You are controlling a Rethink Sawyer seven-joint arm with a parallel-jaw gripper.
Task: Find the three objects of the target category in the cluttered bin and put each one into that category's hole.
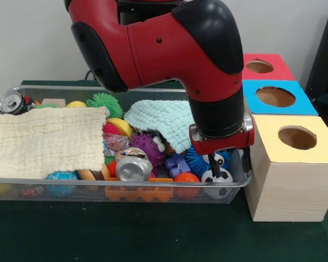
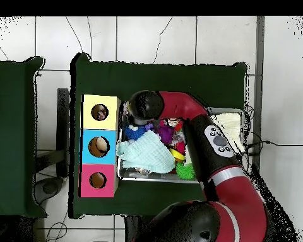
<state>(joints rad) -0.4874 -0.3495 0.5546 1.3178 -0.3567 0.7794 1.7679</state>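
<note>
The end effector (image 1: 229, 164) is lowered into the end of the wire bin (image 1: 126, 184) that lies beside the yellow-topped box (image 1: 287, 164). Its two black fingers are spread, one over a black and white ball (image 1: 218, 179), the other by the bin's end wall next to the box; nothing is pinched between them. The task line does not state the target category. Judged from the arm's position, this ball is not clearly the item being sought. It rests against the bin's front wall, just beside an orange ball (image 1: 186, 178) and in front of a blue spiky ball (image 1: 197, 159). Being round, the ball has no long axis and no pointing direction, so approach angle is not critical. By contrast, the crushed can (image 1: 133, 166) lies with its end toward the front camera. Risks from here:

- The outer finger stands close to the bin wall and may catch the mesh on descent.
- A smooth ball may squirt out sideways if the fingers close off centre.
- The neighbouring balls may be pinched together with it.
- The mint cloth (image 1: 158, 120) lies near the wrist and may snag on lifting.

The blue box (image 1: 273, 97) and red box (image 1: 262, 66) stand behind the yellow one on the worktop (image 1: 126, 234). A wrong choice of hole is therefore also possible.
</note>
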